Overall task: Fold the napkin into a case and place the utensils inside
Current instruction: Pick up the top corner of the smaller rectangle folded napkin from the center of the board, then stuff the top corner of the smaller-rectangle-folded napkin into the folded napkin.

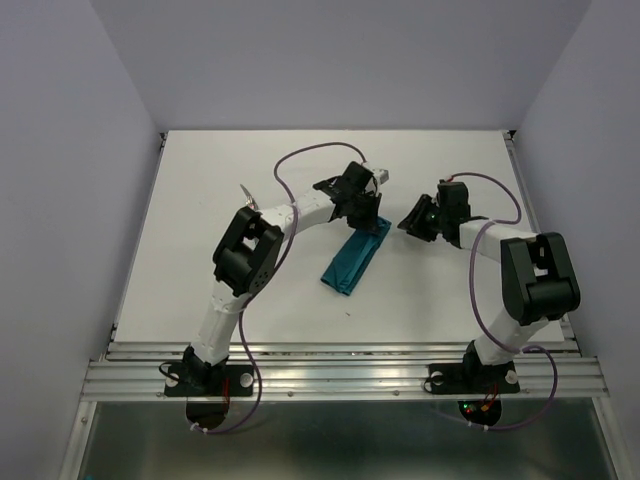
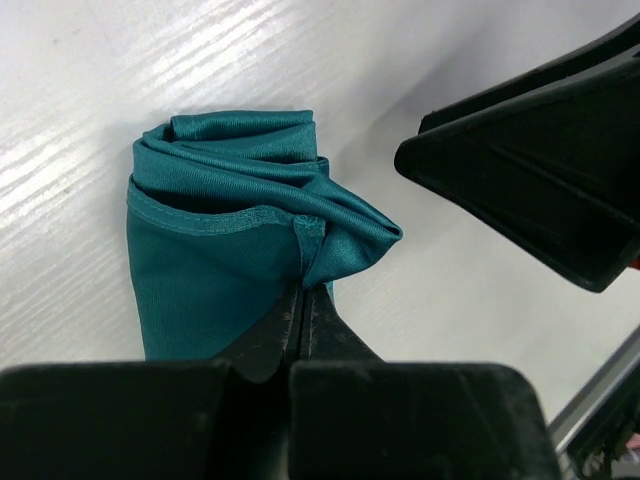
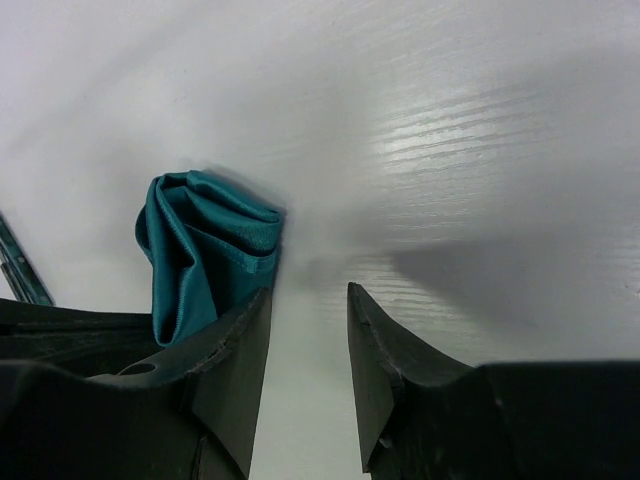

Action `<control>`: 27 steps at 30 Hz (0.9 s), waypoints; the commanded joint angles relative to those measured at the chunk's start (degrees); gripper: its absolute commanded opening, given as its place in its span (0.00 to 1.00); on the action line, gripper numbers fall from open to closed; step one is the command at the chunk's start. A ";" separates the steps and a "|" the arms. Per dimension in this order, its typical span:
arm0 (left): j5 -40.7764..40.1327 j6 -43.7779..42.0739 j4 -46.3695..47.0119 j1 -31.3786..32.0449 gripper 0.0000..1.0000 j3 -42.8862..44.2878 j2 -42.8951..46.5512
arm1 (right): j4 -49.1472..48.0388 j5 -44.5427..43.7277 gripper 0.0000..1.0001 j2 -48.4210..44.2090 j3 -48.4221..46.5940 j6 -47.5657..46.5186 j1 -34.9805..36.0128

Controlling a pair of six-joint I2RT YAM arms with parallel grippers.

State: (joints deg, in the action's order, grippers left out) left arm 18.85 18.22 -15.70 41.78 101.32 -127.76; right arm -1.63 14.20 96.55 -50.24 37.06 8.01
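**Position.** The case lies slantwise near the middle of the worktop. Its far end points toward the far right corner.

**Pincers.** The left pincer is clenched on the hem corner of the case's upper layer at that far end. The right pincer is released and part-open with nothing between its jaws. One of its fingers is just beside the cloth.

**Contents.** The mouth of the case is not seen open in either wrist view. Only loose folds of cloth show there, with no cutlery. One silvery utensil head shows toward the far left, well apart from the case and partly hidden by the left arm.

**Risks.**
- The hold is on a thin hem corner, so a pull could slip it free.
- Lifting too far would likely unroll the folds.
- The nearby right finger could push the case askew.
- Fetching cutlery means reaching around the left arm, which risks a collision.
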 commanded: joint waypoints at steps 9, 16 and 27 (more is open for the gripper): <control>9.62 1.64 4.10 -4.25 0.00 -4.98 8.06 | 5.14 -5.92 0.39 -2.69 -4.42 -13.32 9.12; 10.59 3.32 6.65 -4.60 0.00 -7.54 9.81 | 8.75 -12.79 0.38 0.39 -8.91 -17.46 15.80; 11.56 4.02 7.09 -4.60 0.00 -7.10 8.94 | 9.80 -18.49 0.36 5.13 -13.30 -18.34 18.71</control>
State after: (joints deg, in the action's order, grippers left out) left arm 28.32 21.65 -10.41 37.01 94.19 -122.83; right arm 8.25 -0.54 100.66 -60.80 20.08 25.43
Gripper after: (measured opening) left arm 0.030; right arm 0.369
